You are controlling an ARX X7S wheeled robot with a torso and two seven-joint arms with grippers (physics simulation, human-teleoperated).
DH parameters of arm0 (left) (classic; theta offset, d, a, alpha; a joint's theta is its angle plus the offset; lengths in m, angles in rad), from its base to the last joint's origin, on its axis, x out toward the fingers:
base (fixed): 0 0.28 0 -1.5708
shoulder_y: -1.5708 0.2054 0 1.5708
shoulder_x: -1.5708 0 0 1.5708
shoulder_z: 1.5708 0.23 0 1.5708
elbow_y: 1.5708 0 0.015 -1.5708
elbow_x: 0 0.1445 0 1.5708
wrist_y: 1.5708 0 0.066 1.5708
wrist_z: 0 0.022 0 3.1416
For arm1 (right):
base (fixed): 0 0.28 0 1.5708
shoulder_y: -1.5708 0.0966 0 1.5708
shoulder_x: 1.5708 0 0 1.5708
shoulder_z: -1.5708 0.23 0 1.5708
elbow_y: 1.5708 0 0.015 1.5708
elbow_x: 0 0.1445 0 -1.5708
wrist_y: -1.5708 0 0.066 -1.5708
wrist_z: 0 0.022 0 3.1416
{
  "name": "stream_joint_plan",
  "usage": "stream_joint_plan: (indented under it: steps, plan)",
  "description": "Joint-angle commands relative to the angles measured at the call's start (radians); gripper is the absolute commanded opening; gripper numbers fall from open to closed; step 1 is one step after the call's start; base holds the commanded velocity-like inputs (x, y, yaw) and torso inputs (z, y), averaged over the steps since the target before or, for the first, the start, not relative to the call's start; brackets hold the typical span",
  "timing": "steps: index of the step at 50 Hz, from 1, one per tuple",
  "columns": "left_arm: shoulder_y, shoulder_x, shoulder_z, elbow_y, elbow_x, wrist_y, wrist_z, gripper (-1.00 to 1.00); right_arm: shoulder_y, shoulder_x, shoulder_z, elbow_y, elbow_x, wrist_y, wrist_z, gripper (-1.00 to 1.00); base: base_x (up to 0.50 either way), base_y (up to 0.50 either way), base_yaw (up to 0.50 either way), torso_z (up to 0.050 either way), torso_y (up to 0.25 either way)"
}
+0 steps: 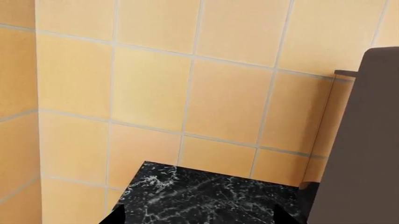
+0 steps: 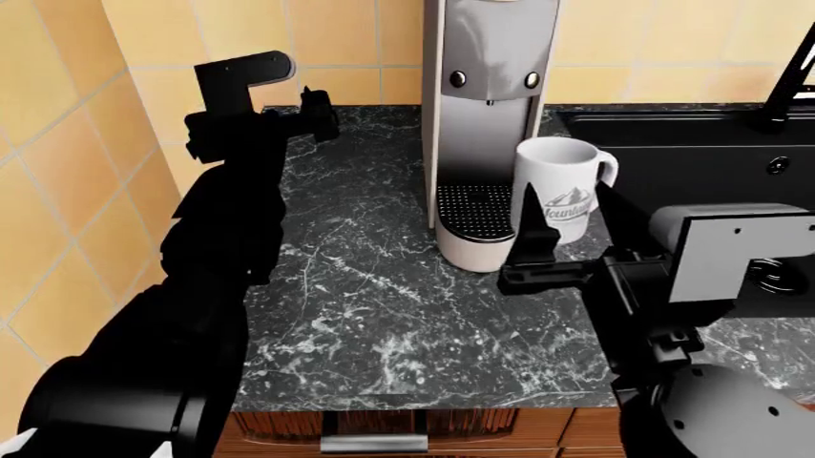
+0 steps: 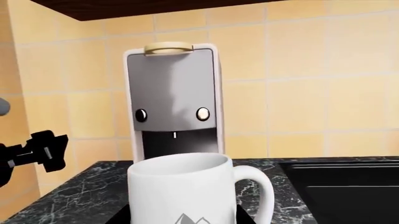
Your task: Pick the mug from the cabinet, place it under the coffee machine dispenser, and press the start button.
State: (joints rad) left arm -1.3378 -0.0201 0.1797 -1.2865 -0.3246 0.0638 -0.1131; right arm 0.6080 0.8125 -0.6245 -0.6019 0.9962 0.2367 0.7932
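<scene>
In the left wrist view there is mostly orange tiled wall, a corner of the black marbled tabletop and the grey side of the coffee machine; only two dark finger tips show at the edge, spread apart with nothing between them. From the head view, the left end effector hangs over the far left of the tabletop, well apart from the mug, its fingers apart and empty. The coffee machine stands at the far middle of the tabletop with its black drip tray facing us. The white mug is held upright in the air above the tabletop just to the right of that tray, beside the machine's base and not under its head, handle turned right toward the dark sink. The right end effector is at the mug's near side, one finger on each side of it, holding it. In the right wrist view the mug fills the near foreground, the machine's two round buttons behind it, and the left end effector shows at far left.
</scene>
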Motion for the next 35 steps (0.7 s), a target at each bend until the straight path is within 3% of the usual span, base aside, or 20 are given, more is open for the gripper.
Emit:
stream_joint_plan:
  steps: [1, 35]
  plan:
    - [-0.002, 0.000, 0.006, -0.007, -0.005, 0.004, 0.000, 1.00, 0.033, -0.038, -0.009, 0.029, -0.026, 0.019, -0.025, -1.00, 0.00, 0.00, 0.00, 0.000, 0.000]
    - [-0.002, -0.001, 0.016, -0.008, -0.015, 0.010, -0.001, 1.00, 0.057, -0.145, -0.031, 0.190, -0.074, -0.027, -0.110, -1.00, 0.00, 0.00, 0.00, 0.000, 0.000]
